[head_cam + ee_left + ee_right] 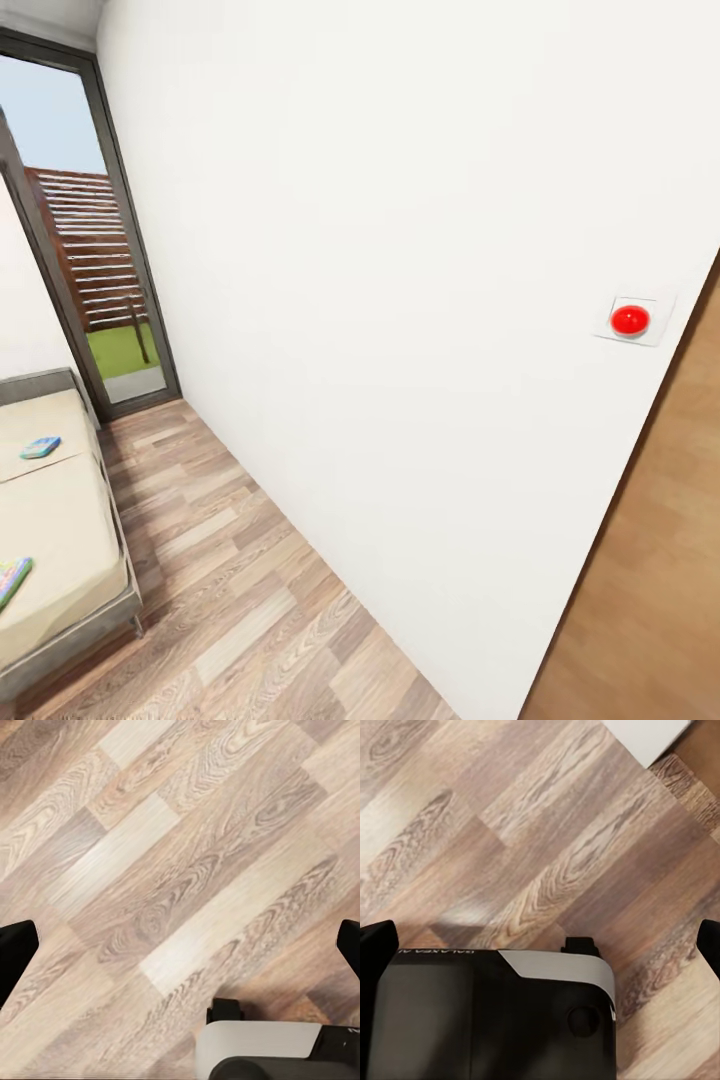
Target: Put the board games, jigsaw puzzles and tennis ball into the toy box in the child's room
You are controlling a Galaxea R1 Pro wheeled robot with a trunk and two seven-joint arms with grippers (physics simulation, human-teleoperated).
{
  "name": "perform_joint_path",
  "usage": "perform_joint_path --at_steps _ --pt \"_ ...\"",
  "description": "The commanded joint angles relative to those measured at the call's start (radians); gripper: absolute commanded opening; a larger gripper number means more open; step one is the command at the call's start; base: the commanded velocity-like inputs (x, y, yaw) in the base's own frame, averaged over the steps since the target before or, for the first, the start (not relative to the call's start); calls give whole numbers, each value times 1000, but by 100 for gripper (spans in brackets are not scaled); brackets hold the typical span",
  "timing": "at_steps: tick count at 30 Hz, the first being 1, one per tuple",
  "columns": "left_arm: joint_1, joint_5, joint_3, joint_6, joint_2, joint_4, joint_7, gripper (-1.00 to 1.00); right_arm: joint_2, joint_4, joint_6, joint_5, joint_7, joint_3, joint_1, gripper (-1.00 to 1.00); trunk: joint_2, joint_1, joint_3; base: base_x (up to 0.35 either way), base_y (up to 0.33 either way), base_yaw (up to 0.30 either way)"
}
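Two board games lie on the beige bed at the left of the head view: a small blue-green one farther back and a colourful one at the near left edge, partly cut off. In the left wrist view my left gripper points down at the wooden floor, its black fingertips wide apart at the picture's sides, nothing between them. My right gripper likewise hangs open over the floor, with the robot's base below it. The table, toy box, puzzles and tennis ball are out of view.
A white wall runs along the right, carrying a red round button on a white plate. A wooden door stands at the far right. A glass door at the back looks onto a garden. Wood floor lies between bed and wall.
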Motion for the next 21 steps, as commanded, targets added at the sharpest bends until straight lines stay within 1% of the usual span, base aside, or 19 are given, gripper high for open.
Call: perform_joint_path --at_steps 1,21 --pt "-1 1 0 -4 0 1 2 100 0 -2 4 1 -3 0 0 100 6 -4 1 0 0 281" --pt "-1 -1 -1 -5 0 1 3 100 0 -2 4 1 -3 0 0 100 146 -80 64 0 0 281"
